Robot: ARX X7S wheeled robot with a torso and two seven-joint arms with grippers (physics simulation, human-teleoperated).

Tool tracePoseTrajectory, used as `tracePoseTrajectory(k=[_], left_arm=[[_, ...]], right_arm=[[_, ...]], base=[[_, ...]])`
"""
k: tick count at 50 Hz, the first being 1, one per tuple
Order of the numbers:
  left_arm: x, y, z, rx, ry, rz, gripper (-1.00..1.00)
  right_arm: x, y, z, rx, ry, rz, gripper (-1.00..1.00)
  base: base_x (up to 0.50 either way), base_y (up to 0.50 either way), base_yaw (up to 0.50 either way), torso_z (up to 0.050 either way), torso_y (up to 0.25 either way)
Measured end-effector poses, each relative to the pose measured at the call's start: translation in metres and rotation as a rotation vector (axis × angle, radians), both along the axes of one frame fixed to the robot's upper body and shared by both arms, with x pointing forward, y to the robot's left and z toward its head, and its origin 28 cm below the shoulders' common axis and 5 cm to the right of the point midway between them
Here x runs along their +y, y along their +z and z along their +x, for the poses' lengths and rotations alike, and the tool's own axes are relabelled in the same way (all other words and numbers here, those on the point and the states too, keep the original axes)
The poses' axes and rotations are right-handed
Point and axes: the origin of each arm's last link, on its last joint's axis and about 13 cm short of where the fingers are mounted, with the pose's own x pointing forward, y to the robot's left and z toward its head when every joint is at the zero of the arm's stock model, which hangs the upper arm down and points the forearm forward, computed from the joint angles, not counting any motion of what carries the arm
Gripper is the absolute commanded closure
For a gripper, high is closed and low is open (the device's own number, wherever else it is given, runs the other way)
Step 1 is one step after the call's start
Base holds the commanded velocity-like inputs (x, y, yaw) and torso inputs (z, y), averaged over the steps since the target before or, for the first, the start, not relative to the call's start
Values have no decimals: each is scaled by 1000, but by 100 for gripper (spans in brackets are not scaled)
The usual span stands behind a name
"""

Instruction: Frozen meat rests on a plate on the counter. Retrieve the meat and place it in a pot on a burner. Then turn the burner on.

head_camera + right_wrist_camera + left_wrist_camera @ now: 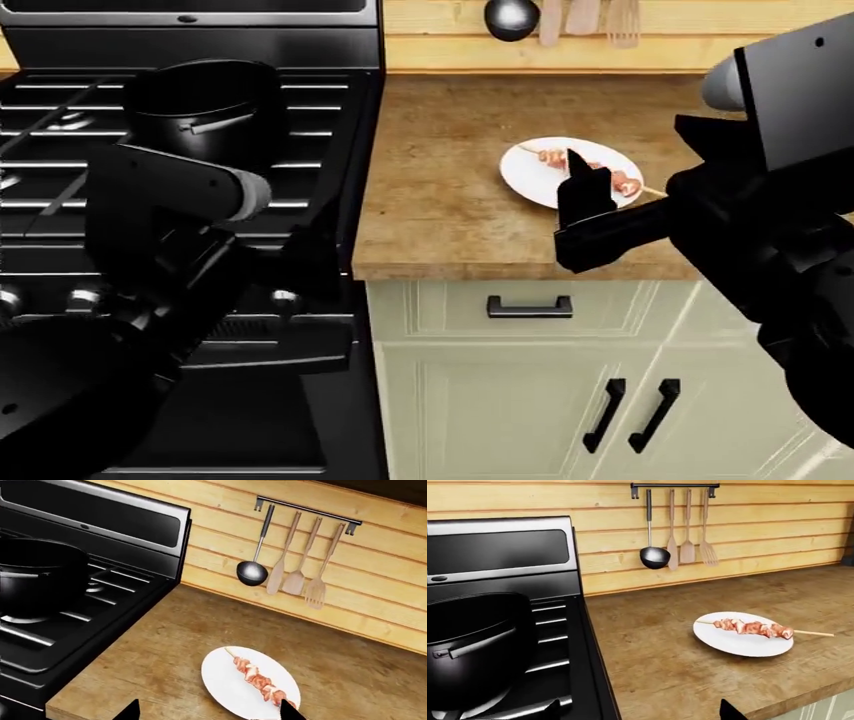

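Step in hand: the approach to retrieve the meat — nothing has been grasped yet. The frozen meat (259, 679) lies flat across the plate (227, 690), its skewer overhanging the rim at one end. The plate sits on the counter (441, 215), well apart from the stove. The pot (200, 100) stands on the stove grate over a rear burner; the burner beneath it is hidden by the pot's base.

Right gripper (587, 205): hovering over the counter's front edge, just short of the plate, touching nothing. In its wrist view two dark fingertips (287, 711) show far apart at the frame's edge, so the jaws stand open and empty.

Left gripper (640, 712): fingertips likewise spread in its wrist view, holding nothing. The head view is too dark around that arm to confirm more — it appears to hang in front of the stove.

Next move, in my judgement: advance and lower the right gripper over the meat chunks, jaws aligned across the skewer, then close. The low, flat lie calls for a near-plate descent.
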Motion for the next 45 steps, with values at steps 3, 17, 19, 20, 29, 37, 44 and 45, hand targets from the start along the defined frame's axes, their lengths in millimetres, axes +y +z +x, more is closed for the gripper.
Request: tracePoseTrajectory(k=[3, 17, 19, 20, 29, 37, 44, 45], left_arm=[[0, 1, 0, -5, -5, 1, -100], [0, 3, -1, -18, -20, 14, -100], [0, 2, -1, -17, -23, 20, -100], [0, 2, -2, -16, -25, 23, -100], [-2, 0, -2, -14, -35, 32, -100], [-3, -2, -3, -10, -47, 23, -100], [-4, -3, -3, -6, -58, 15, -100], [-4, -3, -3, -7, -60, 15, -100]], right_arm=[[-1, 1, 0, 6, -1, 3, -100], [-3, 4, 1, 16, -4, 8, -100], [-4, 4, 1, 15, -6, 10, -100], [-5, 5, 1, 15, -8, 10, -100], [-8, 8, 2, 20, -11, 5, -100], [-11, 9, 1, 30, -9, 8, -100], [-14, 6, -1, 40, -11, 17, -100], [-14, 7, -1, 44, -7, 15, -100]], base=[[500, 0, 0, 0, 0], [500, 0, 0, 0, 0], [500, 0, 0, 0, 0], [500, 0, 0, 0, 0], [500, -12, 0, 0, 2], [500, -27, 0, 0, 0], [292, -6, 0, 0, 3], [0, 0, 0, 0, 0]])
